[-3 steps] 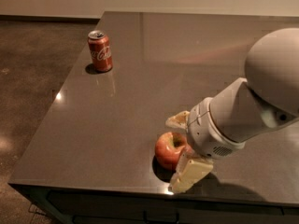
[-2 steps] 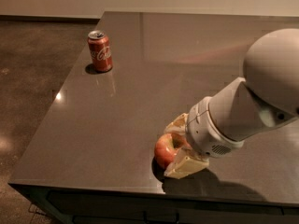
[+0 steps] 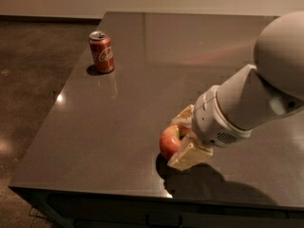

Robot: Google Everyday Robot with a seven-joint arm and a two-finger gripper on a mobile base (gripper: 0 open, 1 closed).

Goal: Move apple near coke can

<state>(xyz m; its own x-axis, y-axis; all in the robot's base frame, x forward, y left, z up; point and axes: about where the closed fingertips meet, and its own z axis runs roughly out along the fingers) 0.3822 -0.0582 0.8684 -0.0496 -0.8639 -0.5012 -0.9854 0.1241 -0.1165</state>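
Note:
The red-orange apple [image 3: 169, 142] is near the front edge of the dark table [image 3: 118, 122], right of centre. My gripper [image 3: 180, 139] is shut on the apple, one cream finger [image 3: 187, 156] in front of it and the other behind, and holds it slightly above the tabletop over its shadow. The red coke can [image 3: 101, 52] stands upright at the far left of the table, well apart from the apple.
The white arm [image 3: 256, 94] reaches in from the right. The table's left edge drops to a dark floor [image 3: 33, 80]. The front edge lies just below the apple.
The fingers have closed on the apple, and the apple has risen a little off the table. The can has not moved.

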